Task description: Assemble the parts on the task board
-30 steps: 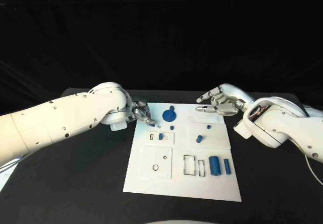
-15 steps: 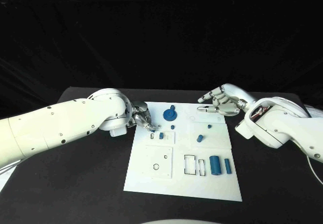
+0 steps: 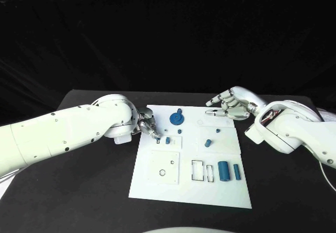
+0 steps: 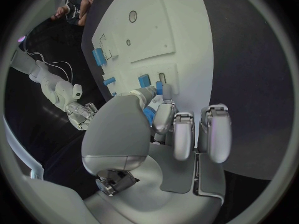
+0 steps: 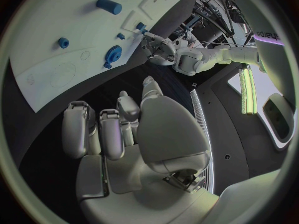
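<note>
Parts are only partly assembled on the task board [image 3: 183, 189]: a gear [image 3: 176, 118] and small pegs stand near its far end, while two blue cylinders [image 3: 229, 171] lie loose by empty slots. The left hand [image 3: 147, 127] pinches a small blue piece [image 4: 149, 115] over the board's left edge; the right hand [image 3: 229, 107] hovers nearly closed, holding nothing.

A black tabletop [image 3: 84, 194] spreads across the lower half of the head view, its surface matte and dark. Behind its far edge hangs a black curtain [image 3: 168, 43], falling in what look like soft folds, though they are hard to make out against the dark.
</note>
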`<state>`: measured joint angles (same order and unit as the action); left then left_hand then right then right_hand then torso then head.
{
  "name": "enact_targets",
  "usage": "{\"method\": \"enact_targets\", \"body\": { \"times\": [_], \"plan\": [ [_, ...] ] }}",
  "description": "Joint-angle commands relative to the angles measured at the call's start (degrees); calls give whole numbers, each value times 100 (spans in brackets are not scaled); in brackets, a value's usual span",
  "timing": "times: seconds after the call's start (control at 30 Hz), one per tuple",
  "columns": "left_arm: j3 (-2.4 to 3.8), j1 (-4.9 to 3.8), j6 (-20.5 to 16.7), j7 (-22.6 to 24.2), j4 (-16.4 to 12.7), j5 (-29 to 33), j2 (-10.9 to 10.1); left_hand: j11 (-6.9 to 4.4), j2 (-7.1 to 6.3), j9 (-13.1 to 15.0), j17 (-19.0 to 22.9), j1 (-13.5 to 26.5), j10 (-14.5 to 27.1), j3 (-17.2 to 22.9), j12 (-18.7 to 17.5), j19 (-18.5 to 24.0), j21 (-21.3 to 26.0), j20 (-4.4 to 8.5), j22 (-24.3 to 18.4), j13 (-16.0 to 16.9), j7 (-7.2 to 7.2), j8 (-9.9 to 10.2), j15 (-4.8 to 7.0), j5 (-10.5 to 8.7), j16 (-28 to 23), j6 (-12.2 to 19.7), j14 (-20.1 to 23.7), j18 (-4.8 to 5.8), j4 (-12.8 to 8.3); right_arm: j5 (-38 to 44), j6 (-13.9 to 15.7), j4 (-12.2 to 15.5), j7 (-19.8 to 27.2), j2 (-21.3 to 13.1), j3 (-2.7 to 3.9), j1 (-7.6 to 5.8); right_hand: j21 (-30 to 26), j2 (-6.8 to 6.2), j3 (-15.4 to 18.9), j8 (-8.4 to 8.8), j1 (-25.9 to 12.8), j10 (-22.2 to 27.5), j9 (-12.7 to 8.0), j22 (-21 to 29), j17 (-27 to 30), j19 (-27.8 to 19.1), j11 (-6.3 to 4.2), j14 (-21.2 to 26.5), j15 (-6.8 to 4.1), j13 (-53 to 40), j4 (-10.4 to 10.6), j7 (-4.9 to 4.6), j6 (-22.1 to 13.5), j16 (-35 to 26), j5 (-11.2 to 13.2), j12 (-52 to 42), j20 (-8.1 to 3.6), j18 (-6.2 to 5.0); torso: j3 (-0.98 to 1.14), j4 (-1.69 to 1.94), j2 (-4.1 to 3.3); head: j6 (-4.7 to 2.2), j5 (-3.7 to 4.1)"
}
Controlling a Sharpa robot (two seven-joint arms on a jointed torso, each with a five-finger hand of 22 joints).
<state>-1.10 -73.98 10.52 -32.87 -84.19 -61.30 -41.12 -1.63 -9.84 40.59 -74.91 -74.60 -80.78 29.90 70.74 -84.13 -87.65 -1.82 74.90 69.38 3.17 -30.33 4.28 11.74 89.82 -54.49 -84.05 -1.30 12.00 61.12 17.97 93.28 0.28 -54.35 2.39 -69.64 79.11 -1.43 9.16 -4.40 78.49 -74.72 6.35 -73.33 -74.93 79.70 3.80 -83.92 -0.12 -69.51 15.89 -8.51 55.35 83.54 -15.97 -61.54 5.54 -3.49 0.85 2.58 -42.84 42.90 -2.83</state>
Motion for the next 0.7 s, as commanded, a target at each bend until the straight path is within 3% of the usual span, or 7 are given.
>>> {"method": "enact_targets", "body": {
  "times": [0.03,0.7],
  "plan": [
    [-1,26,151,-142,-4,-80,28,0,-28,-8,-1509,-2,-47,793,-5,-474,-35,29,1348,-8,-60,36,25,33,18,-105,-595,70,-767,11,-59,8,51,0,0,5,-28,55,22,0,2,5,5,5,-573,-35,-17,-376,-50,-5,1,-2,54,-28,-20,-32,3,-48,-2,4,-2,2,3],
    [-1,77,449,-217,-25,-142,27,-4,-42,-12,-1509,19,-43,808,-36,-475,-37,31,1350,-40,-64,46,28,72,18,-126,-595,71,-778,11,-69,11,59,-6,0,5,-28,55,22,0,2,5,5,5,-573,-35,-17,-376,-50,-5,1,-2,54,-28,-20,-32,3,-48,-1,-2,-1,29,-7]
  ]
}}
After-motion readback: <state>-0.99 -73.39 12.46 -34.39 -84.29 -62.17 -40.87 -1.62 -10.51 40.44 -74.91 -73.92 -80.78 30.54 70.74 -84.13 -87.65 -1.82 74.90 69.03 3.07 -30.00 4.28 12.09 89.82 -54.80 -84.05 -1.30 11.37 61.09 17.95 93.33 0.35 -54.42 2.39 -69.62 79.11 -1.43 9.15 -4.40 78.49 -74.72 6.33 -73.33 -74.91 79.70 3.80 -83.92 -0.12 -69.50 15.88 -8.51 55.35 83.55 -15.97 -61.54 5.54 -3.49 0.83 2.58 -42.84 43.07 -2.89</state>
